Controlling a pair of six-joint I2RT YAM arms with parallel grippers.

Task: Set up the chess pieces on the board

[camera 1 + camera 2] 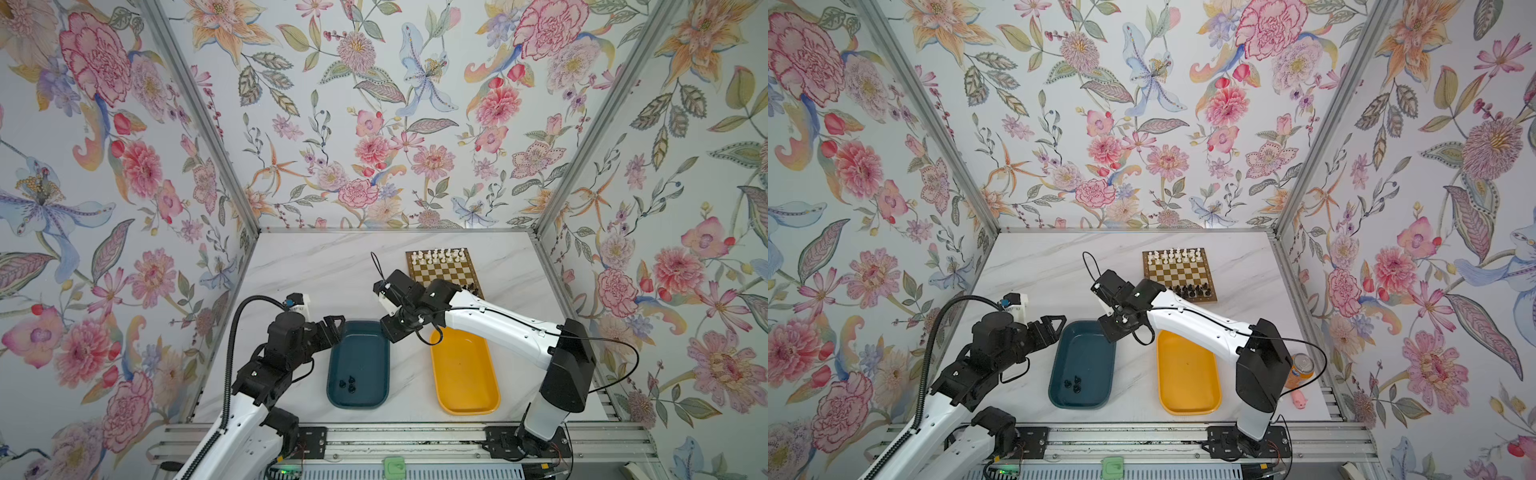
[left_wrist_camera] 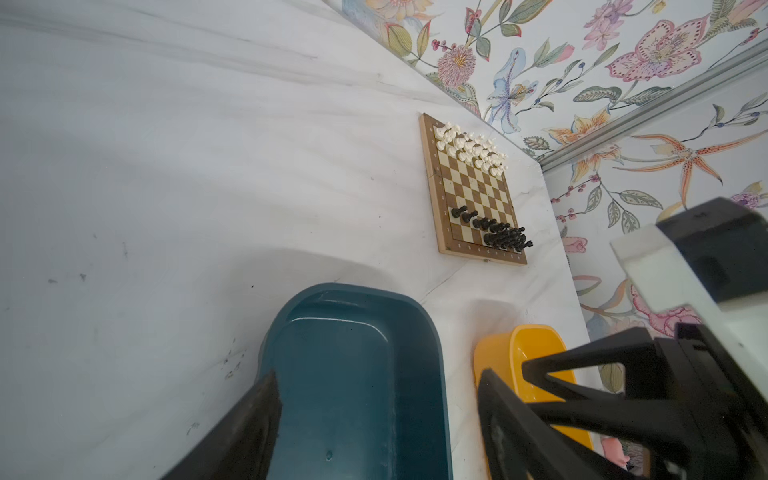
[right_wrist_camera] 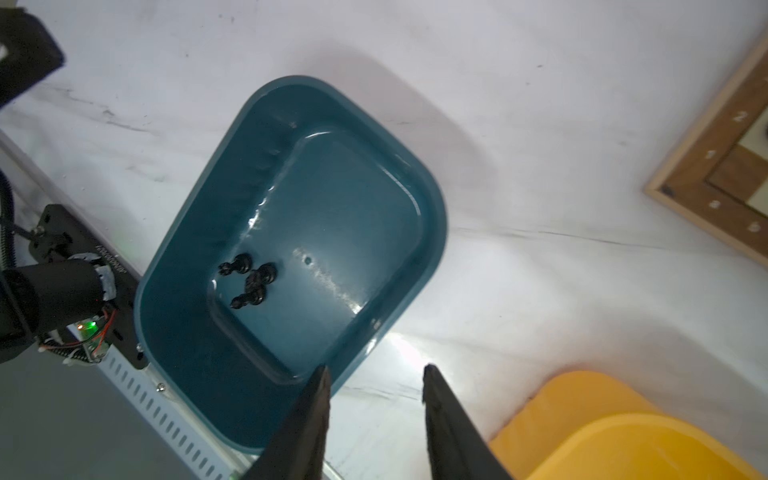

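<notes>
The board [image 1: 444,272] [image 1: 1179,275] [image 2: 473,191] lies at the table's far right; only its corner [image 3: 715,174] shows in the right wrist view. White chess pieces [image 1: 438,255] [image 1: 1177,255] [image 2: 471,149] fill its far rows. Black ones [image 1: 1192,290] [image 2: 494,232] stand on its near rows, partly behind my right arm in a top view. Three black pieces [image 1: 348,384] [image 1: 1073,383] [image 3: 249,280] lie in the teal tray [image 1: 361,345] [image 1: 1084,349]. My left gripper [image 1: 334,326] [image 2: 378,374] hangs open and empty over that tray's far left end. My right gripper [image 1: 390,332] [image 3: 376,368] is open and empty above its far right corner.
A yellow tray [image 1: 463,374] [image 1: 1187,374] [image 3: 623,436] with nothing in it sits right of the teal one. An orange can [image 1: 1301,368] and a pink toy pig [image 1: 1299,401] stand by the right arm's base. Floral walls close in three sides.
</notes>
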